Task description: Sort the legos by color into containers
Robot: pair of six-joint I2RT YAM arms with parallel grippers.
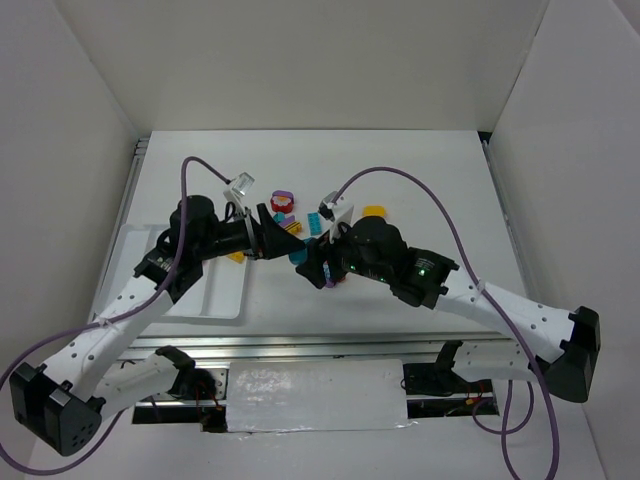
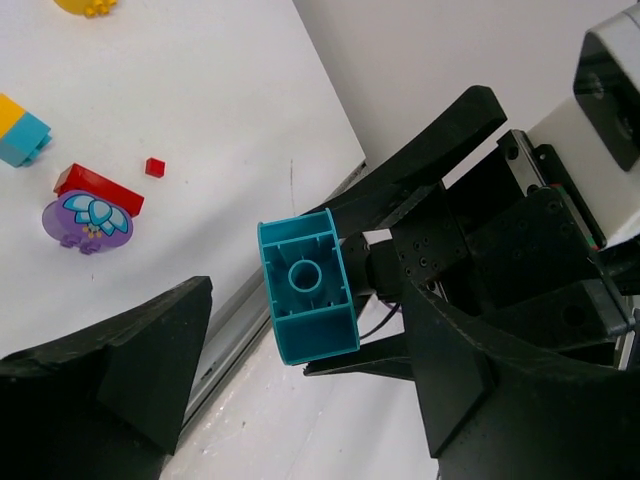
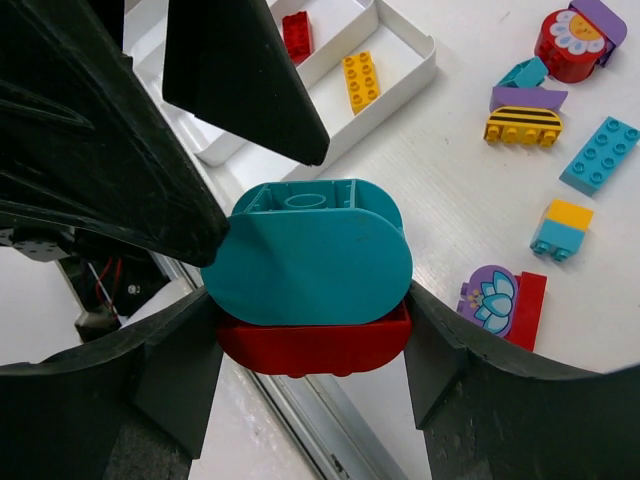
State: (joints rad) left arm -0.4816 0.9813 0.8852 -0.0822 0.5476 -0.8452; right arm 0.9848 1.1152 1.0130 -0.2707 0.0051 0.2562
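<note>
Top view, tray: the white tray (image 1: 215, 300) lies by the left edge of the bench (image 1: 420, 170), nearer the front. The loose legos (image 1: 283, 203) sit mid-bench, toward the far edge.
Top view, arms: the left gripper (image 1: 278, 238) and right gripper (image 1: 312, 265) meet nose to nose over mid-bench.
Left wrist, teal brick: the teal brick (image 2: 305, 290) shows a hollow, ribbed underside with a centre tube. It hangs between the left fingers (image 2: 110, 390), which gape wide and grip nothing.
Right wrist, stacked pair: the right fingers (image 3: 470, 390) are clamped on a stacked pair (image 3: 310, 300), glossy rounded teal over a matching red brick (image 3: 310, 345).
Right wrist, compartments: a red stud brick (image 3: 295, 35) and a yellow stud brick (image 3: 360, 80) lie in neighbouring compartments.
Step in hand: probably splitting the pair. The left gripper should close on the teal alone (smooth plastic slips) and pull straight off the studs.
</note>
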